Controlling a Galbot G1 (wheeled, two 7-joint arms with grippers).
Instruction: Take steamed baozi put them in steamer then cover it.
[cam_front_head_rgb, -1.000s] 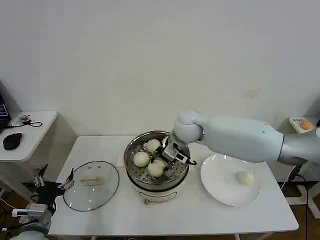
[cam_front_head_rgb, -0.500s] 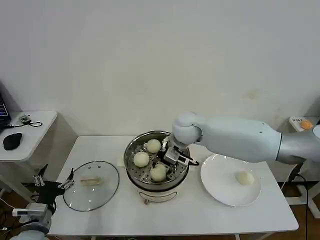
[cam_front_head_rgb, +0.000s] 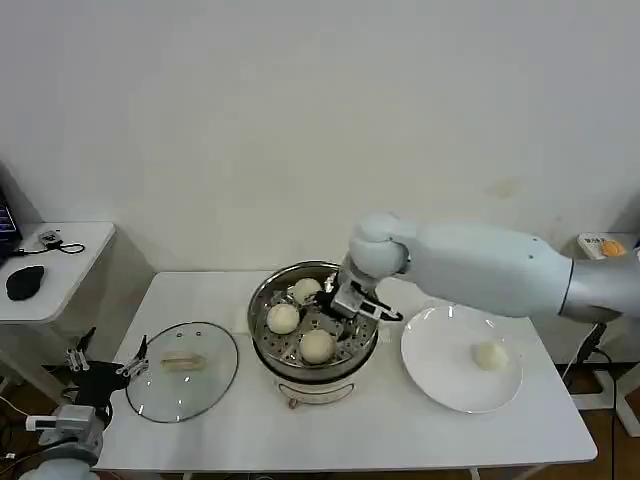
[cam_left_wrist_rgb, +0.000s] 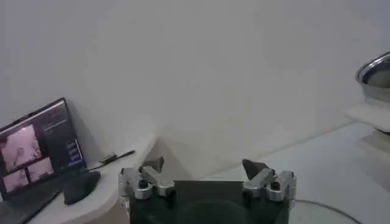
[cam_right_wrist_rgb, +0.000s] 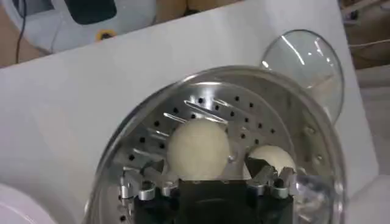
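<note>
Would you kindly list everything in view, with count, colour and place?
Baozi: four, cream-white; three in the steamer, one on the plate.
Steamer: one, shiny steel on a white base, table centre.
Cover: one, clear glass with a cream handle, flat on the table to the steamer's left.
Plate: one, white, to the steamer's right.
Table: one, white.
Side table: one, white, far left, carrying a black mouse and a laptop.
Right gripper: over the steamer's tray, open, holding nothing.
Left gripper: parked above table height, off the table's left edge, open.
</note>
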